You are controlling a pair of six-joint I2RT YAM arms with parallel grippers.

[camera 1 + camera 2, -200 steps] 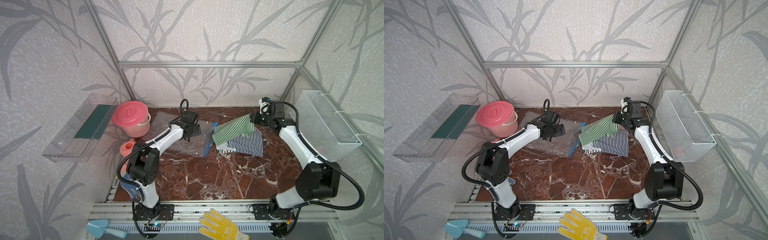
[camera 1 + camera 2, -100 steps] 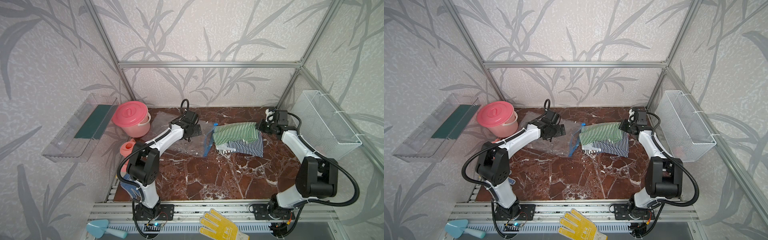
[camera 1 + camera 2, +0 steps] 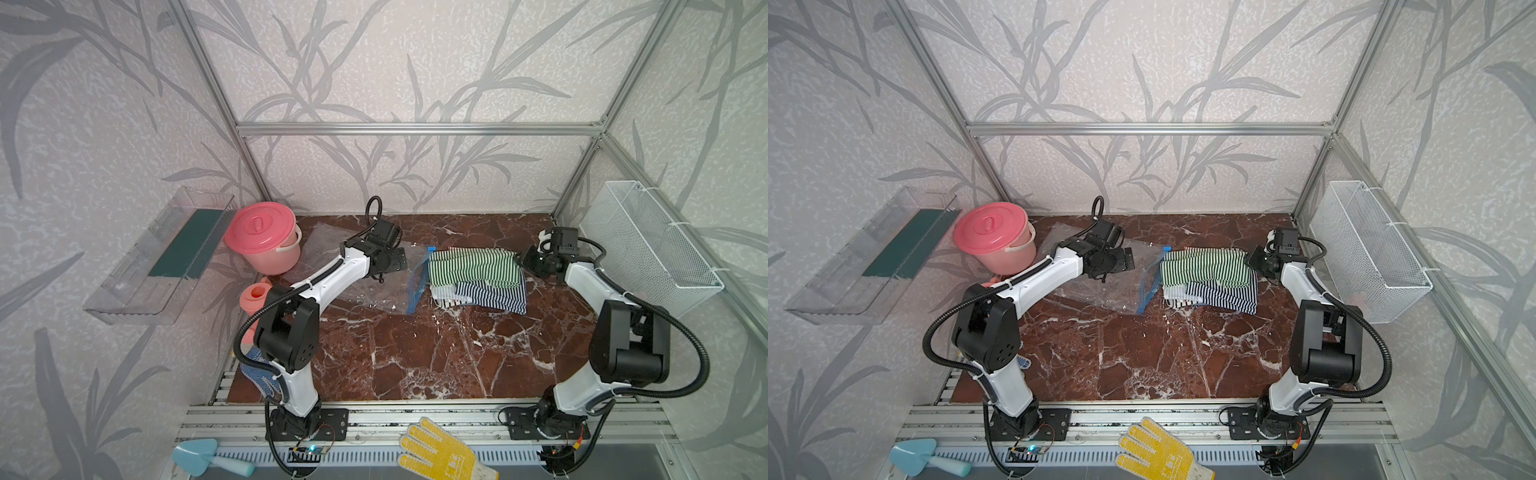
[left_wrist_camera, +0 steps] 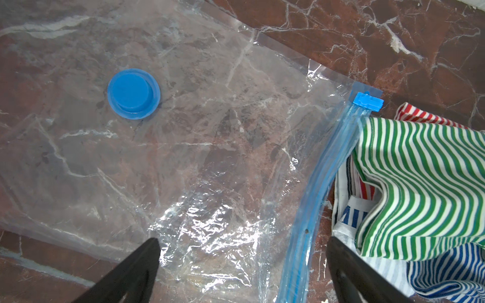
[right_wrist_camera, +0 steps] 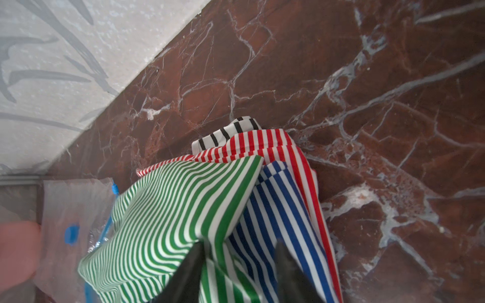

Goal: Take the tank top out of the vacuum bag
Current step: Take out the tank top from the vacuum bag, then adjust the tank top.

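Note:
The vacuum bag (image 3: 365, 282) (image 3: 1100, 286) lies flat and see-through on the marble table, showing its blue valve cap (image 4: 133, 93) and blue zip strip (image 4: 315, 196). A green-striped tank top (image 3: 473, 268) (image 3: 1204, 268) (image 5: 170, 210) rests outside the bag on blue, red and black striped garments, its edge touching the zip strip. My left gripper (image 4: 242, 240) (image 3: 392, 259) hovers open over the bag near the zip strip, holding nothing. My right gripper (image 5: 238, 245) (image 3: 530, 259) is at the pile's right end, jaws apart over loose green and blue fabric.
A pink lidded bucket (image 3: 266, 232) and a pink cup (image 3: 255, 293) stand left of the bag. A white wire basket (image 3: 648, 245) hangs on the right wall and a clear shelf (image 3: 162, 253) on the left. A yellow glove (image 3: 440, 453) and a blue trowel (image 3: 199, 457) lie on the front rail.
My right gripper carried the green-striped tank top rightward and down onto the pile, then its jaws parted from shut. The left arm has moved slightly to the right.

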